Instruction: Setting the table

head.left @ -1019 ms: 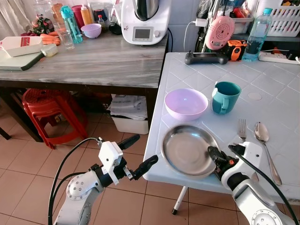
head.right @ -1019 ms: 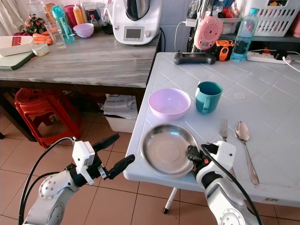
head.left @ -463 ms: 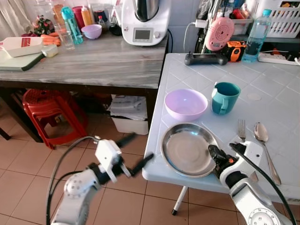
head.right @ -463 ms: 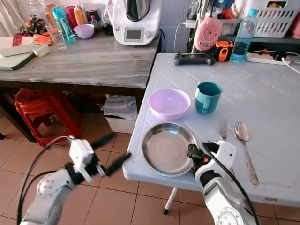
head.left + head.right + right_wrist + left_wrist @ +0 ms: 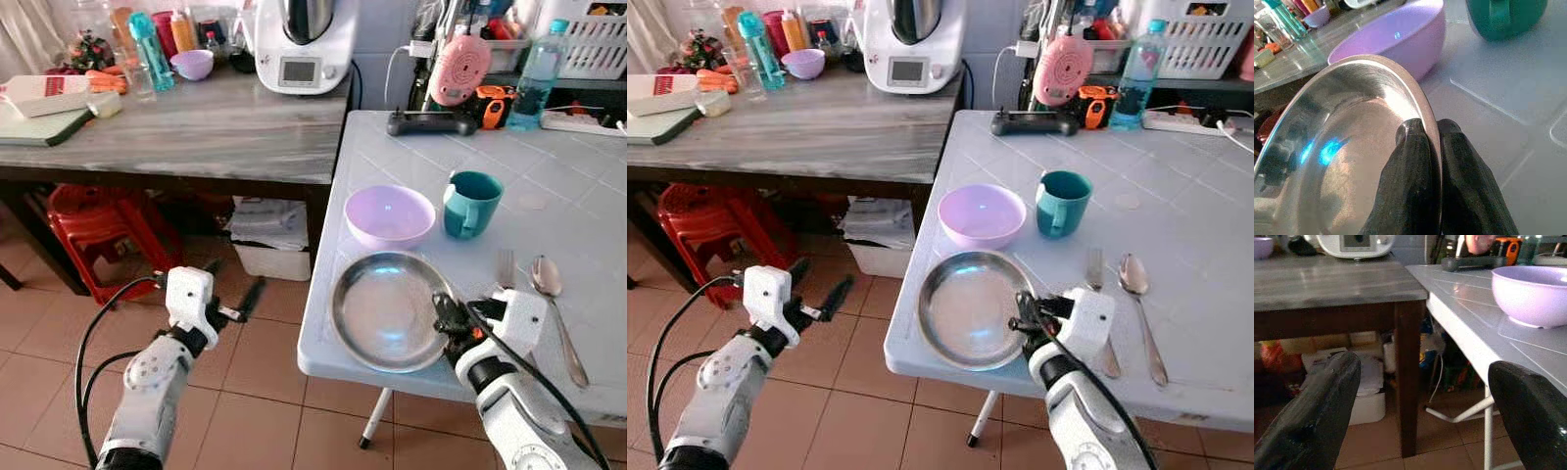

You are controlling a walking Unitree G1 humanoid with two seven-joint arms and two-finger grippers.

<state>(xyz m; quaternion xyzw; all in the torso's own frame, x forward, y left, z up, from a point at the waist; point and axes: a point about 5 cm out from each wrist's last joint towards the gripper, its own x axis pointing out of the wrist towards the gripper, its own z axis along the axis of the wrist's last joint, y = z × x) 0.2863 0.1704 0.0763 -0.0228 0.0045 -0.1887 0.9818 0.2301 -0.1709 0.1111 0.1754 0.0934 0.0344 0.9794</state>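
The steel plate [image 5: 389,311], low and centre on the white table [image 5: 578,211], is pinched at its rim by the right gripper [image 5: 1422,139] for positioning beside the fork [image 5: 506,266], while the left gripper [image 5: 227,294] hangs wide open and empty.

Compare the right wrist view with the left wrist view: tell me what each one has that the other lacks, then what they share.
Right wrist alone: the right claw shut on the rim of the round steel plate, and the teal mug.

Left wrist alone: the open left claw off the table's edge, the dark wooden table leg, the brown tiled floor.

Both: the lilac plastic bowl on the white tiled table.
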